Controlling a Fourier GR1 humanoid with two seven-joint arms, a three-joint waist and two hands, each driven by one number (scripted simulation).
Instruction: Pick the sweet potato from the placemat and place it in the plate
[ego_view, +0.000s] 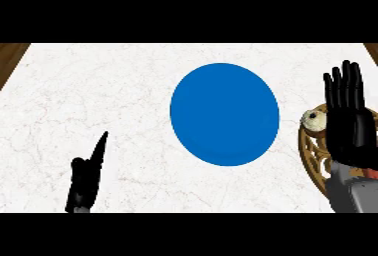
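The task is only beginning: the sweet potato (314, 120) is lying on the placemat (311, 159) at the right edge, beside the straight-fingered right hand (353, 129), the left hand (87, 175) is resting straight-fingered at lower left, and the central blue plate (224, 114) is holding nothing.

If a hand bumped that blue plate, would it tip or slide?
Probably slide: the plate lies flat on a smooth counter. It looks low and wide, so tipping seems unlikely. Its smooth face may be slippery to pinch.
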